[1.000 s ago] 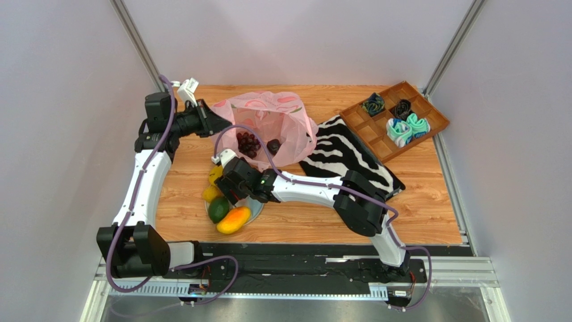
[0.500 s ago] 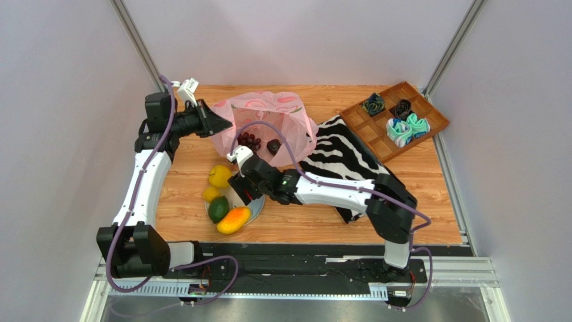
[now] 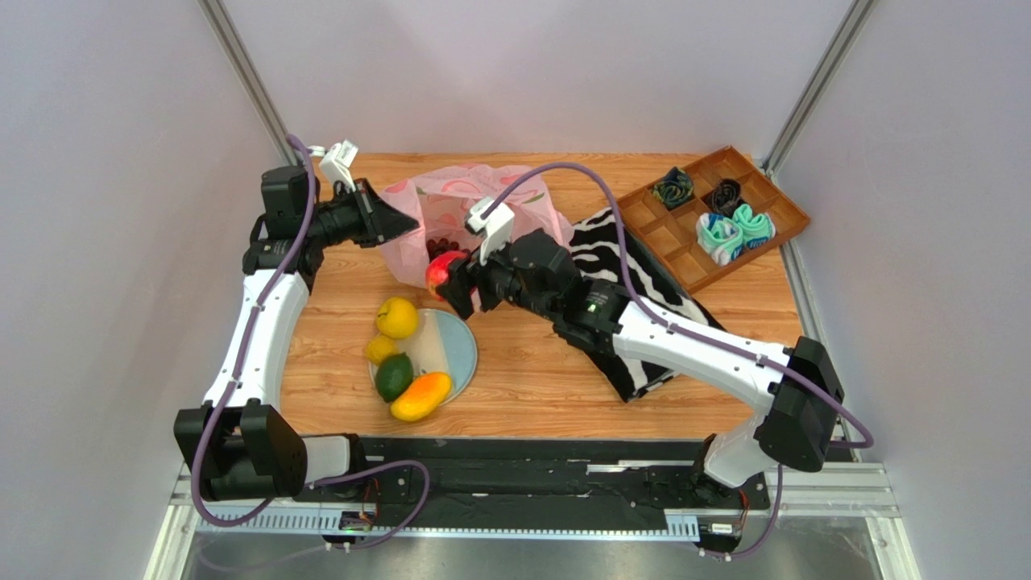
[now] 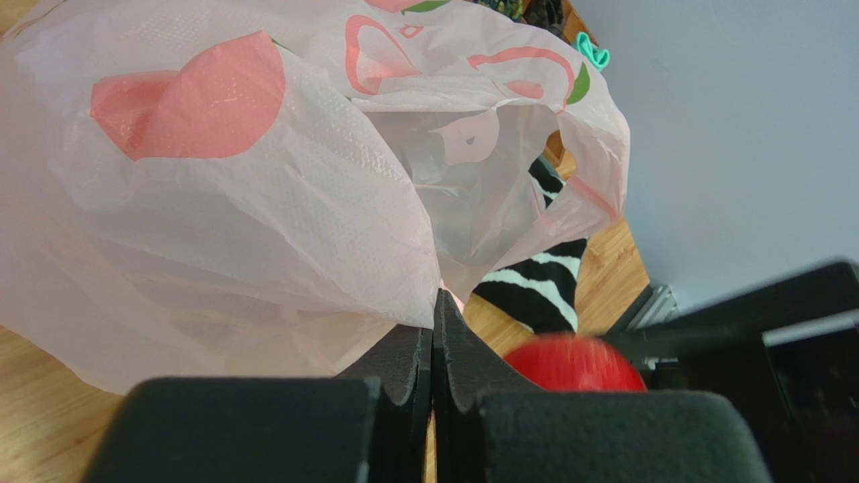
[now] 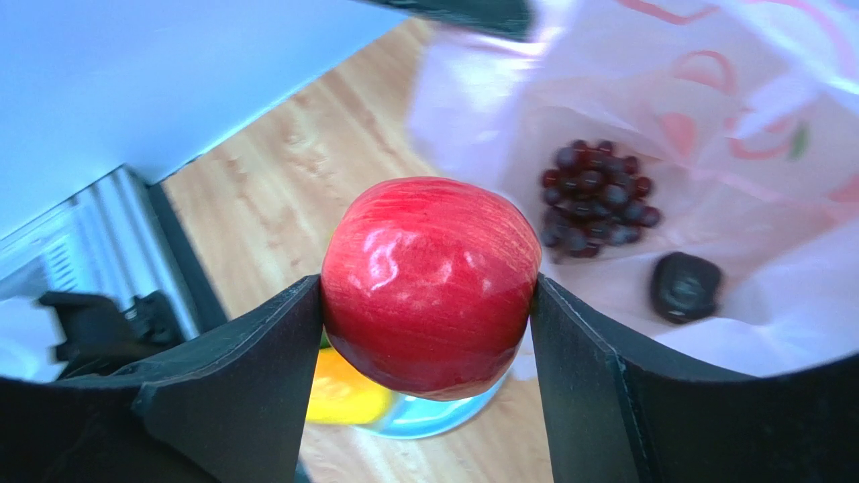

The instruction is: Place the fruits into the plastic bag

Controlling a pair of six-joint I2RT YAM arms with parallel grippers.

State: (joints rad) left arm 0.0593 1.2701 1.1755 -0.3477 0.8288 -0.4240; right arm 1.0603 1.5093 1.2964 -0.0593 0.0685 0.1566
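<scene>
- State, right jaws: clamped on the red fruit (image 5: 431, 285), one finger on each side of it. The fruit fills the gap between them.
- Position of the red fruit: held off the worktop (image 3: 533, 375), at the near-left edge of the plastic bag (image 3: 523, 197), between the bag mouth and the plate (image 3: 458, 348).
- State, left jaws: together, pinching a fold of the bag's rim film. In the left wrist view the film runs straight into the closed seam between the fingers.
- Bag mouth is held open towards the right arm, and the interior shows in the right wrist view.
- In the bag: grape bunch (image 5: 595, 196) lying on the bottom film. A small dark item (image 5: 686, 287) lies just beside it; I cannot tell what it is.
- On or against the plate: upper lemon (image 3: 396, 318) at its far-left rim, lower lemon (image 3: 380, 349) just below it, green fruit (image 3: 393, 377) next, and mango (image 3: 421, 395) at the near rim, touching the green fruit.
- Zebra cloth (image 3: 629, 272) lies right of the bag, partly under the right arm.
- Wooden tray (image 3: 654, 224) sits at the far-right corner with cloth bundles (image 3: 732, 230) in its compartments, well apart from the fruit.
</scene>
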